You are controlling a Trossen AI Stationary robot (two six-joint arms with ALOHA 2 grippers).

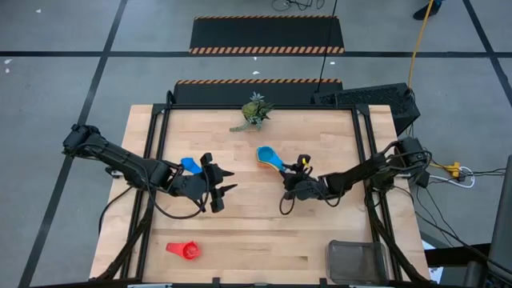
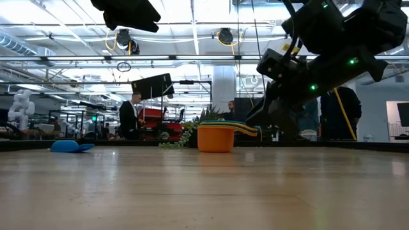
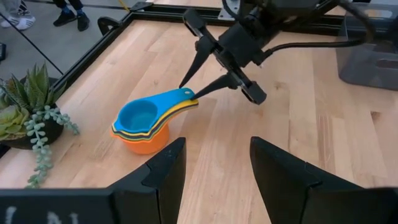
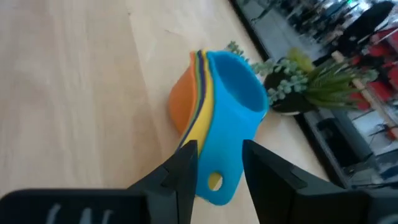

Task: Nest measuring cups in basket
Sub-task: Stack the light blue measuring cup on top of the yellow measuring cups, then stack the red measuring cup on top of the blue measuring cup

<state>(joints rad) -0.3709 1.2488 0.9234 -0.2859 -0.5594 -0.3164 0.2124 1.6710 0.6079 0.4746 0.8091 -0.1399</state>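
I am viewing the right gripper [image 1: 293,186] near the middle of the light wooden table [image 1: 256,232]. Its 2 dark fingers [image 4: 184,163] are standing part open around the flat handles of the nested stack of plastic measuring cups [image 1: 270,158], with the light blue cup [image 3: 138,114] sitting on top and the orange cup [image 2: 215,138] at the bottom. The stack's bowls are lying just beyond the fingertips, on the side towards the small green potted plant [image 1: 254,111] at the table's far edge.

The left gripper [image 1: 218,183] is hovering to the left of the stack, well apart from it, its 2 fingers [image 3: 160,173] standing open around nothing. A dark blue cup [image 1: 190,166] is lying just beside the left arm's wrist. A red cup [image 1: 185,250] is lying alone near the front left edge. The dark wire-mesh rectangular basket [image 1: 358,260] is sitting at the front right corner, well apart from both grippers.
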